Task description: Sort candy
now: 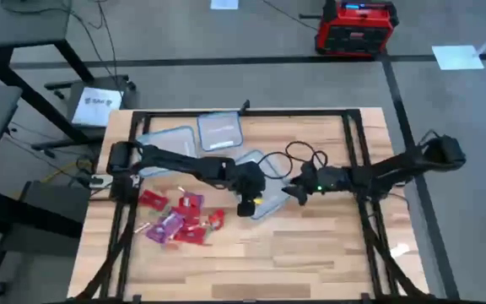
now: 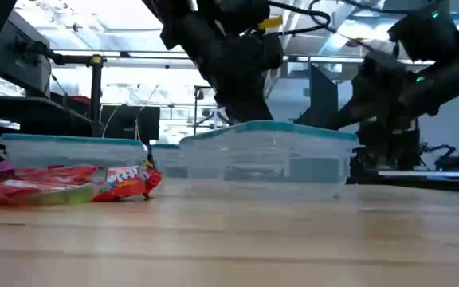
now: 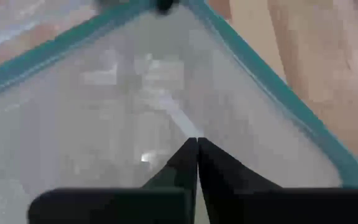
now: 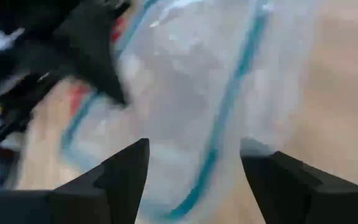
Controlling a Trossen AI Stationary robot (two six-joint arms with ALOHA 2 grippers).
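Hovering over the clear tub point(image 1: 264, 205), our left gripper point(image 3: 197, 144) kept its fingers together. Our right gripper point(image 4: 194, 163), fingers apart, flanked that tub's rim; candy point(image 1: 175, 221) lay at the worktop's point(image 1: 310, 253) nine o'clock.

Clear tubs point(image 1: 220, 132) with bluish rims sit on the wooden surface point(image 1: 310, 253), and a red box point(image 1: 355, 27) stands on the floor beyond.

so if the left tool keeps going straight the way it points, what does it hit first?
Most likely the floor of the clear tub: the shut left tool points down into it, and nothing shows between them. How far apart they are is unclear.
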